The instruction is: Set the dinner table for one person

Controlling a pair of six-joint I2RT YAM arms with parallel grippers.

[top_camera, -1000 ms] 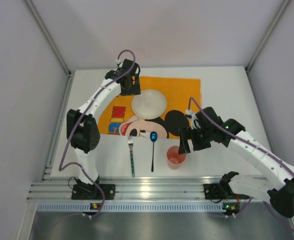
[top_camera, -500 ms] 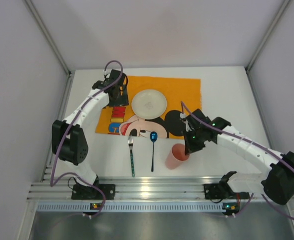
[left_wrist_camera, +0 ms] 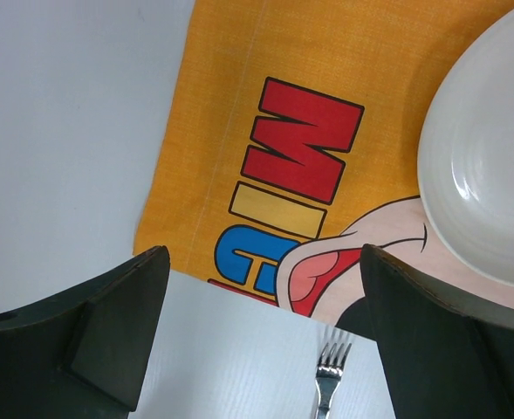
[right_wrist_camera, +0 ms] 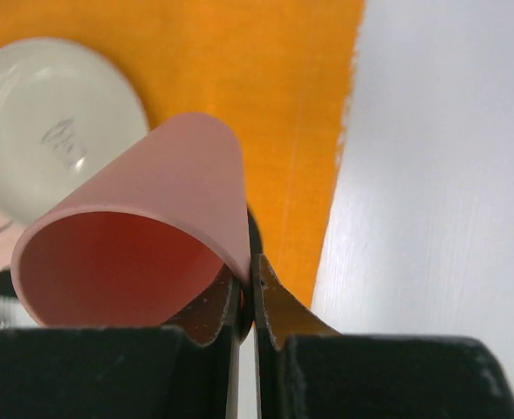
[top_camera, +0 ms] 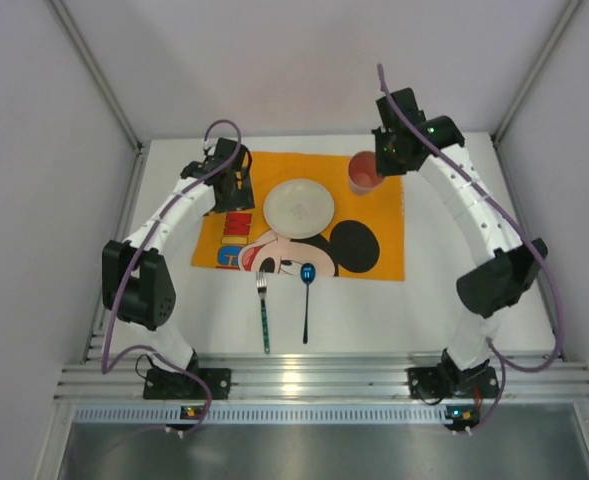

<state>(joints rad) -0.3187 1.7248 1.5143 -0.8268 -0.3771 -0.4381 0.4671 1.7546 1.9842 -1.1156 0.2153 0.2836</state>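
A pink cup (top_camera: 363,172) hangs tilted over the far right corner of the orange placemat (top_camera: 374,200), and my right gripper (top_camera: 378,166) is shut on its rim. In the right wrist view the jaws (right_wrist_camera: 253,295) pinch the cup's wall (right_wrist_camera: 152,218), one finger inside it and one outside. My left gripper (top_camera: 234,190) is open over the placemat's left side, with nothing between its fingers (left_wrist_camera: 117,314). A white plate (top_camera: 299,207) sits on the placemat. A fork (top_camera: 264,315) and a blue spoon (top_camera: 306,300) lie on the white dinner table (top_camera: 454,290) just in front of the placemat.
A ribbed aluminium rail (top_camera: 294,380) runs along the near edge with both arm bases on it. Grey walls close in the left, right and far sides. The left wrist view shows the fork's tines (left_wrist_camera: 332,362) and the plate's edge (left_wrist_camera: 475,175).
My right gripper shut on the cup at the front of the table, lifted it and carried it to the placemat's far right corner. The left arm drew back leftward from the plate.
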